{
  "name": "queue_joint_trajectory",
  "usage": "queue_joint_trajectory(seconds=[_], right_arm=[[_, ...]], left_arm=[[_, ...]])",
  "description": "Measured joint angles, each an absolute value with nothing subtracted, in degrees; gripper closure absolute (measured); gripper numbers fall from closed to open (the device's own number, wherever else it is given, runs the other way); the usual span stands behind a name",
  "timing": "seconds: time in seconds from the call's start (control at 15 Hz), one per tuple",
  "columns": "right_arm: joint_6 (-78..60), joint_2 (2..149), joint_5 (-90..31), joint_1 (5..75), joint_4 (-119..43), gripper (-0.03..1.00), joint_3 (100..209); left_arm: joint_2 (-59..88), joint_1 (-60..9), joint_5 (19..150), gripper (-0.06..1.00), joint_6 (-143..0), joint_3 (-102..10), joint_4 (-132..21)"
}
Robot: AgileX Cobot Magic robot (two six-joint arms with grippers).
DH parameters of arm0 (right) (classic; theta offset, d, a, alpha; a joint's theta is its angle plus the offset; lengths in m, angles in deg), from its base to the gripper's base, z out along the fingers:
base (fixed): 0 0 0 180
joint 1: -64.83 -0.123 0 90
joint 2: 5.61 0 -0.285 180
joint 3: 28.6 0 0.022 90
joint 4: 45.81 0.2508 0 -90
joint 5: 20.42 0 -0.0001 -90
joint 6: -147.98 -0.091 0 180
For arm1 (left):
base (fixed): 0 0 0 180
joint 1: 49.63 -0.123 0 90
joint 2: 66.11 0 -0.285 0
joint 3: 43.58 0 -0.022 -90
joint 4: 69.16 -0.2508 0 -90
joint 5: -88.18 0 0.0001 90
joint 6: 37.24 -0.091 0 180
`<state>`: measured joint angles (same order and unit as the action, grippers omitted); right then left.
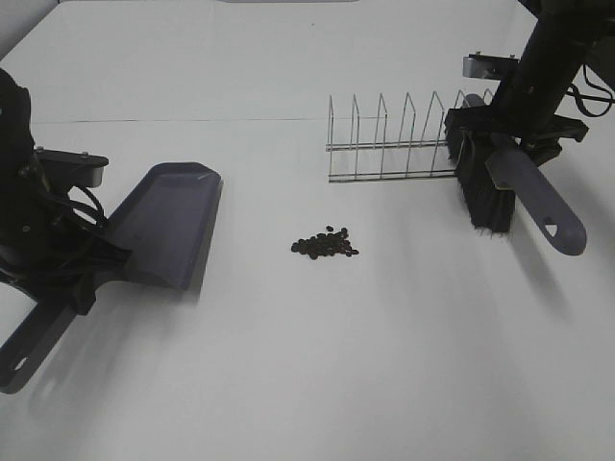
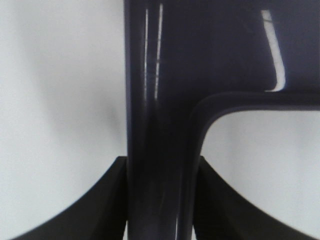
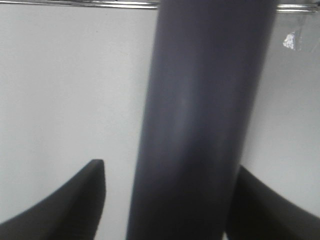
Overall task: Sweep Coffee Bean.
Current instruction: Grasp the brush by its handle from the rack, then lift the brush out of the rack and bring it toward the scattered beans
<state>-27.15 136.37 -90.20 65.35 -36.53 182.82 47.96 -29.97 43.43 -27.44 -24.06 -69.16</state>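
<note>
The coffee beans [image 1: 327, 243] lie in one small dark pile on the white table, between the two tools. My left gripper [image 1: 82, 274] is shut on the handle of the purple-grey dustpan [image 1: 168, 230]. The pan's open lip faces the beans from their left, a short gap away. In the left wrist view the dustpan handle [image 2: 155, 125] sits between the black fingers [image 2: 107, 200] of the left gripper [image 2: 161, 160]. My right gripper [image 1: 514, 125] is shut on the brush [image 1: 480, 182], whose black bristles point down, right of the beans. The brush handle [image 3: 200, 125] fills the right wrist view, inside the right gripper [image 3: 171, 169].
A wire dish rack [image 1: 394, 139] stands behind the beans, its right end right next to the brush bristles. The grey brush handle end [image 1: 562, 230] sticks out toward the front right. The dustpan handle end [image 1: 24, 355] reaches the table's front left.
</note>
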Motion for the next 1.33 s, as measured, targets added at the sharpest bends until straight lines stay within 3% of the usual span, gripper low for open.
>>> queue_joint_trajectory(seconds=[0.13, 0.6, 1.0, 1.33], right_arm=[[-27.9, 136.4, -90.4, 65.3, -37.8, 0.69, 182.0], [-29.8, 133.7, -90.3, 65.4, -36.8, 0.69, 180.4], [-31.3, 112.0, -90.4, 65.4, -35.8, 0.69, 161.8], [-35.9, 103.1, -89.6, 62.3, -42.7, 0.69, 152.4]], left_arm=[[48.0, -30.0, 42.5, 0.64, -27.4, -24.1, -69.2], [48.0, -30.0, 42.3, 0.64, -27.4, -24.1, -69.5], [47.2, -29.5, 44.3, 0.64, -25.7, -23.4, -69.7], [49.2, -24.1, 51.1, 0.64, -25.7, -22.1, -70.9]])
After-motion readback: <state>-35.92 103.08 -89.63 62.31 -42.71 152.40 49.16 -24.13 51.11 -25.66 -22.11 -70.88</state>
